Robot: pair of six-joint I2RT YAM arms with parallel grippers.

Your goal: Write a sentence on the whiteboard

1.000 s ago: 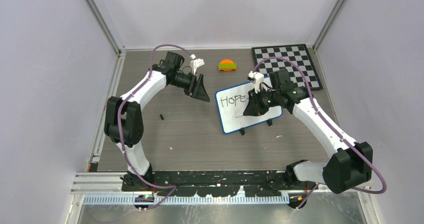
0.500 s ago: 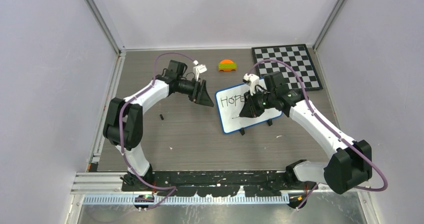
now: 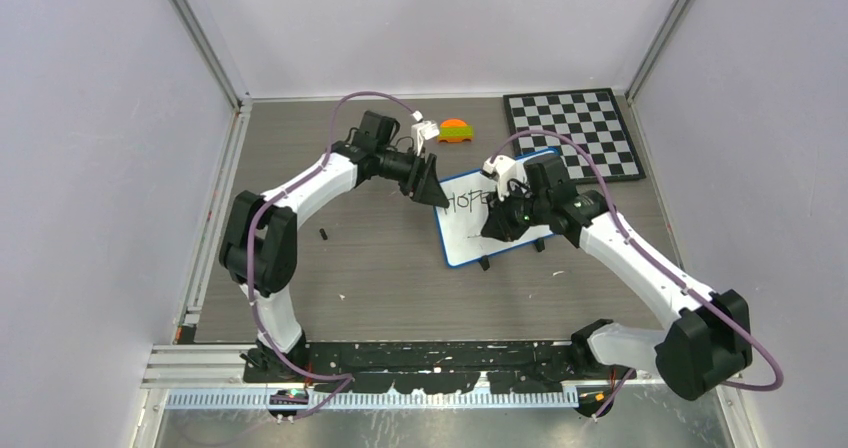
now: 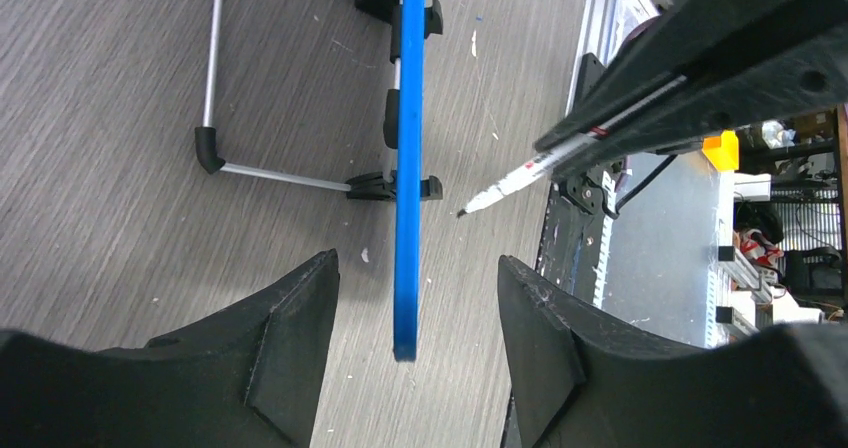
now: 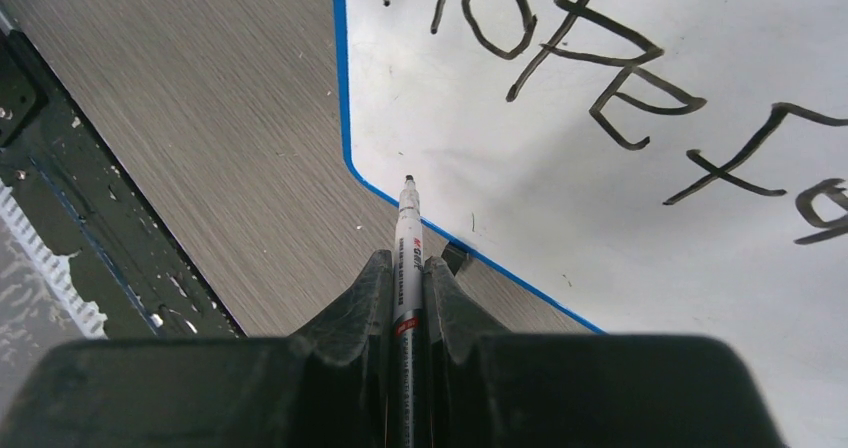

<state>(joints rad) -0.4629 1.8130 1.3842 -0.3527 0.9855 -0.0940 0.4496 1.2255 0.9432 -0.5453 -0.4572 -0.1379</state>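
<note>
The left gripper [image 4: 417, 260] straddles the whiteboard [image 4: 408, 168] rim with jaws apart, unclamped, so pressure from the marker [image 5: 406, 248] pinched in the right gripper [image 5: 405, 266] can shift the board.

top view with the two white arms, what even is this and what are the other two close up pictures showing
Those are two robot arms bolted at the table's near edge. The wide picture is from a fixed camera above; the other two are from a camera on each wrist, looking out past its jaws. On the table: a blue-rimmed whiteboard propped on legs, with HOPE and more strokes written, a checkered board, an orange-green toy. The right gripper is shut on a marker, tip just off the board. The left gripper is open, fingers either side of the board's edge, holding nothing.
</note>
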